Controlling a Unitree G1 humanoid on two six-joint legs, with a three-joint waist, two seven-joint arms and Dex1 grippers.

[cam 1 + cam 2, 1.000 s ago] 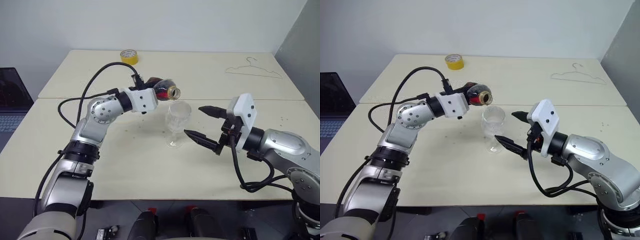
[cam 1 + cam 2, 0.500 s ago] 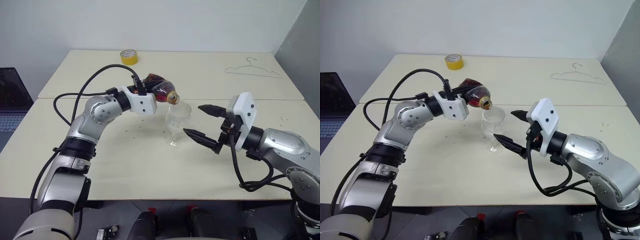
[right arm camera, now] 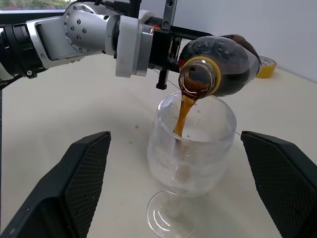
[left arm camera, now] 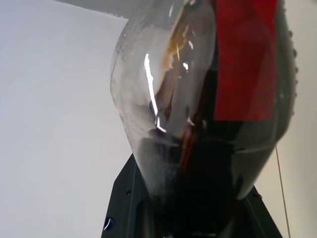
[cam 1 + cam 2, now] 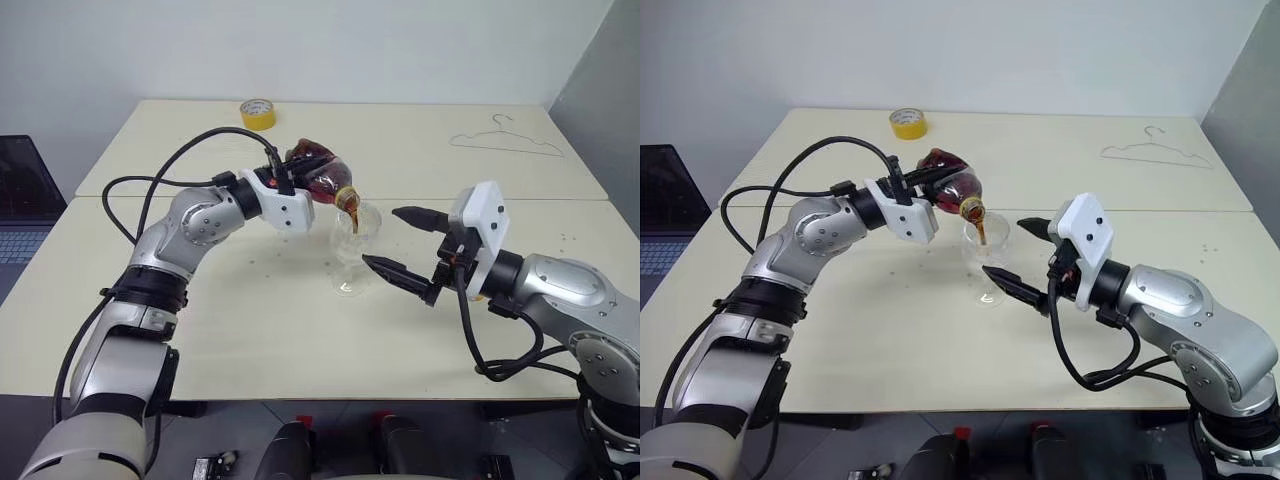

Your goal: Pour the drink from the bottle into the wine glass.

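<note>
At the counter's [image 5: 250, 330] centre, the left end effector [image 5: 290, 185], clenching the bottle [image 5: 322, 178], is pouring the drink [image 3: 182, 116] into the wine glass [image 3: 190, 148]; tilting gently avoids splashing. At three o'clock, the right end effector [image 5: 405, 255] is waiting released.

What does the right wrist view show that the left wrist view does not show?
The right wrist view alone gives the wine glass, the thin stream of drink falling into it, the bottle's open mouth, the yellow tape roll and the open right gripper. The left wrist view alone gives the red label up close. Both share the tilted bottle with dark liquid.
</note>
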